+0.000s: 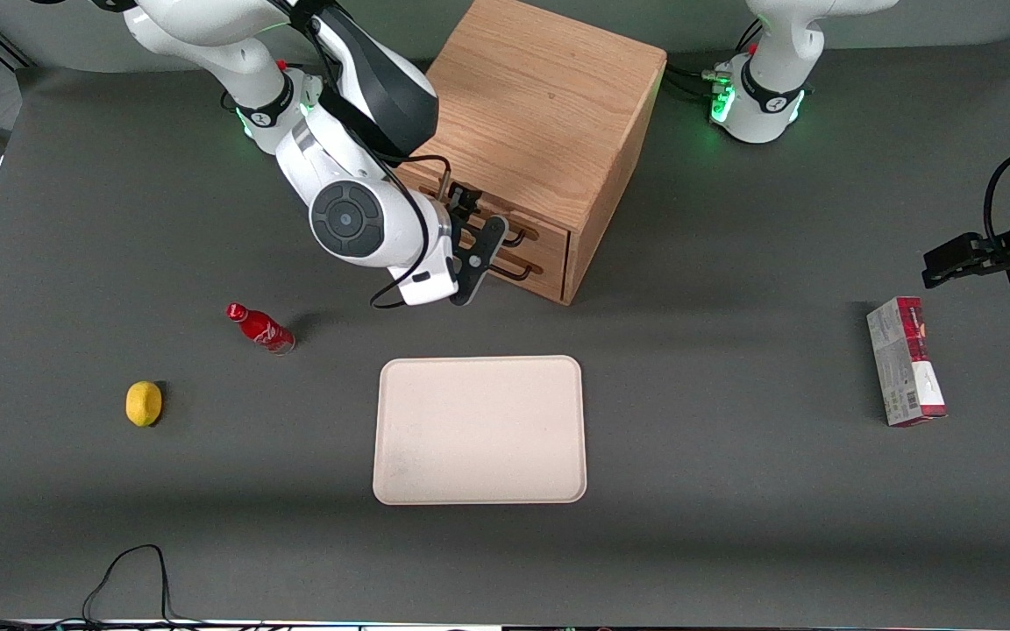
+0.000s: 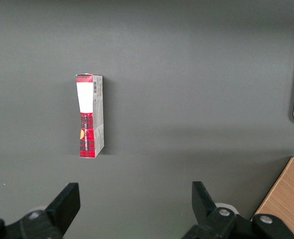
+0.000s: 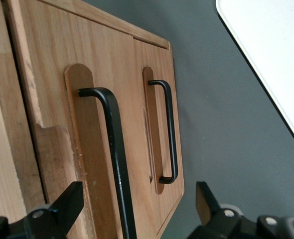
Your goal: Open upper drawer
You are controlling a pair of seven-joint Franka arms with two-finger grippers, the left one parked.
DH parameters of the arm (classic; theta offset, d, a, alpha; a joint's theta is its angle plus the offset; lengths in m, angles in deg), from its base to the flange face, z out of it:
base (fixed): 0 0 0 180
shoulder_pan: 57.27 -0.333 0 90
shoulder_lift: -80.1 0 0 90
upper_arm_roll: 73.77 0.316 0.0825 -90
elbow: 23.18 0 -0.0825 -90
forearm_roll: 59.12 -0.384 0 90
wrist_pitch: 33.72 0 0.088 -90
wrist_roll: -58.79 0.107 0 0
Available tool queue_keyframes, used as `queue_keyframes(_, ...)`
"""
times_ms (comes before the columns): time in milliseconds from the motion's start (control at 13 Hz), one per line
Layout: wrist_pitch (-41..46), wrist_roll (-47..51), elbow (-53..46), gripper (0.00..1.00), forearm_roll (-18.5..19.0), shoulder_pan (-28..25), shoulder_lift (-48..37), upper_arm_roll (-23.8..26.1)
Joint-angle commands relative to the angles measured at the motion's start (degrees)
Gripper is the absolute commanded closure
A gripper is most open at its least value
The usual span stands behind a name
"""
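Open pincer (image 3: 137, 209) straddles the upper drawer (image 3: 94, 149) handle — drawer shut.

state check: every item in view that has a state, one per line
upper drawer: shut, handle between the open pincer fingers, not gripped
lower drawer: shut
pincer: open, in front of the cabinet
red bottle: standing upright, capped
tray: flat, nothing on it
carton: lying flat, closed
lemon: whole, resting on the table
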State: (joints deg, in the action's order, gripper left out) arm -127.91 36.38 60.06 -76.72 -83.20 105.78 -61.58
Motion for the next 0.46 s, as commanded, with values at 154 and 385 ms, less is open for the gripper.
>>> queue_keyframes(154, -0.11, -1.40, -0.18, 0.00, -0.15, -0.26, 1.04, -0.50)
queue_keyframes(385, -1.08, -1.40, 0.61, 0.00, 1.60, -0.35, 1.04, -0.50)
